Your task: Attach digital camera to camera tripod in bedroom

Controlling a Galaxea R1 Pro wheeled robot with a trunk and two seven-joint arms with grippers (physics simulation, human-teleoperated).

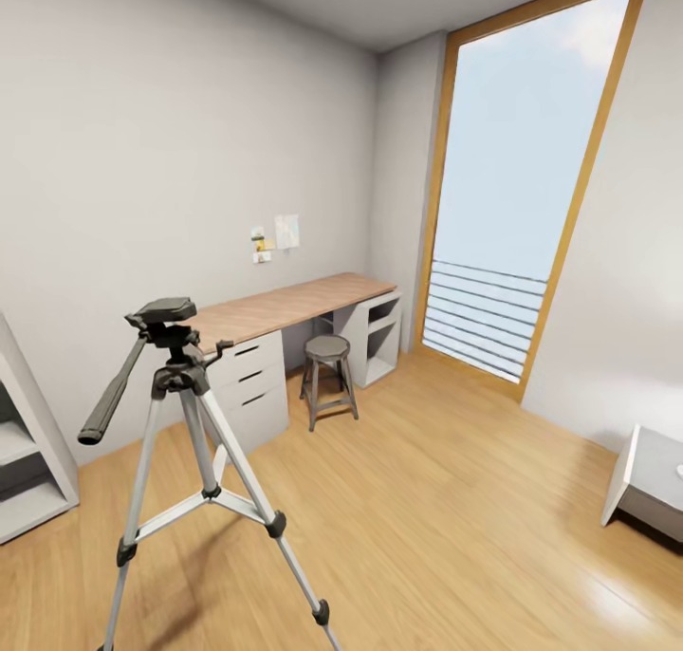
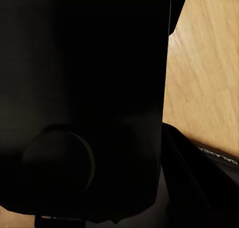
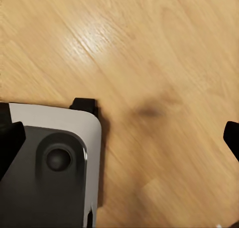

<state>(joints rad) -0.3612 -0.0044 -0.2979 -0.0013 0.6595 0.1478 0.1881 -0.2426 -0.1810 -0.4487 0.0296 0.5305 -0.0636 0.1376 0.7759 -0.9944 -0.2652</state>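
We see the silver-legged, black-headed camera tripod (image 1: 185, 414) at seven o'clock; likely light and tippy, best steadied at its head. We cannot tell the left gripper's state; the right is open and empty.

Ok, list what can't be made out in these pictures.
- Tripod: head view, its left feet are cut off by the bottom edge.
- Papers on the wall above the desk: head view, too small to read.
- Shelf unit: head view, cut off by the left edge.
- Left wrist view: a dark, unlit shape up close hides nearly everything but a strip of wood floor.
- Right gripper: right wrist view, its black fingertips are cut off at the picture's edges.
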